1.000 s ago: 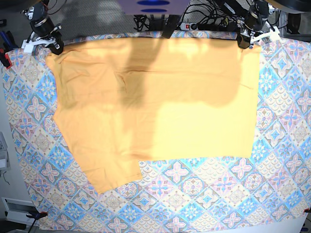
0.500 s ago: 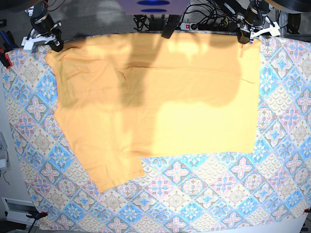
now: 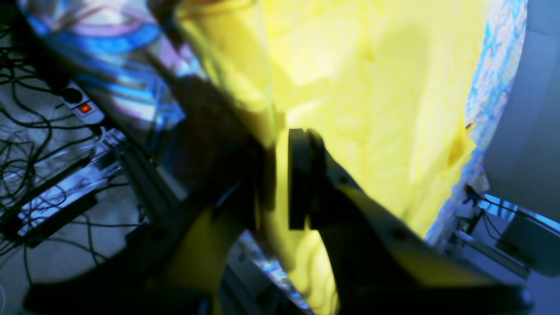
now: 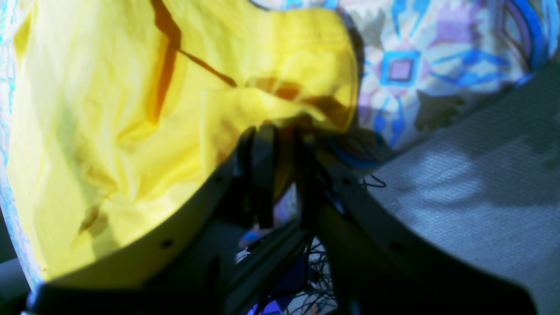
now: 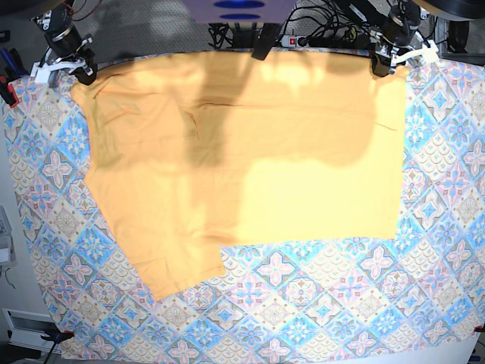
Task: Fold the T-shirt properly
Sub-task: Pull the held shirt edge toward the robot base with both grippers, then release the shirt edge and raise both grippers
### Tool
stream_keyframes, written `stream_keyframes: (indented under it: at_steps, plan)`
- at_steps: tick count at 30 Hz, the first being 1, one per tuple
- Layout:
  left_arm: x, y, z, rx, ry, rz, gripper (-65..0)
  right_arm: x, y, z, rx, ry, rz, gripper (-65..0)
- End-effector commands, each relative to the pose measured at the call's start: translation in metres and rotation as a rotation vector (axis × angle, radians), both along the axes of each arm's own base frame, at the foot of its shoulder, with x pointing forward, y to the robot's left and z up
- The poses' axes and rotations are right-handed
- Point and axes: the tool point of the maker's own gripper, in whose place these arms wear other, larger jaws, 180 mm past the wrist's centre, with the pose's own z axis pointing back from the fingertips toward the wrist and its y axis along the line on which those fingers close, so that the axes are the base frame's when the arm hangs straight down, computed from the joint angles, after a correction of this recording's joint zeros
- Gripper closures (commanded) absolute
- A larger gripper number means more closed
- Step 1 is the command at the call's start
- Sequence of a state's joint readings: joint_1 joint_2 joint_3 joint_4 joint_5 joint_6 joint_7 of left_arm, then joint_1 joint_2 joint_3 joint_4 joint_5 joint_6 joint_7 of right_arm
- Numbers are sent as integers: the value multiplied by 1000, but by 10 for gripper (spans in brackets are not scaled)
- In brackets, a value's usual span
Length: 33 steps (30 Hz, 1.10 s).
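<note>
The yellow-orange T-shirt (image 5: 250, 152) lies spread flat over the far and middle parts of the patterned tablecloth (image 5: 318, 303), with one sleeve reaching toward the front left. My left gripper (image 5: 383, 67) sits at the shirt's far right corner. In the left wrist view its jaws (image 3: 276, 144) stand narrowly open with the shirt's edge (image 3: 372, 87) hanging between them. My right gripper (image 5: 82, 72) is at the far left corner. Its jaws (image 4: 284, 135) are also slightly open, and the folded hem of the shirt (image 4: 109, 109) rests over their tips.
A power strip (image 5: 292, 38) with a red light and a tangle of cables lie just behind the table's far edge. A red clamp (image 5: 9, 92) grips the cloth at the left edge. Bare tablecloth (image 4: 402, 70) shows along the front edge.
Both grippers have hardly moved. Their jaws, shut on the cloth before, now stand a little apart.
</note>
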State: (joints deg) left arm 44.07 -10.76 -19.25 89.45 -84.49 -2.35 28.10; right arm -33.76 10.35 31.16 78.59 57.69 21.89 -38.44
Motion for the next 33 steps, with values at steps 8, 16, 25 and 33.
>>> stream_keyframes:
  at_steps: [8, 16, 25, 33]
  plan:
    - [-5, 13, 9, -6, 2, -16, -101, -29, -41, 17, -75, -2, -109, -85]
    - [-1, 13, 15, -4, -14, -25, -107, -20, -44, 28, -98, -33, -102, -87]
    - [18, 5, 42, 18, -92, -69, -107, -21, -65, 42, -143, -60, -147, -87]
    - [45, 16, 61, 49, -170, -67, -106, 33, -32, 71, -156, -179, 0, -87]
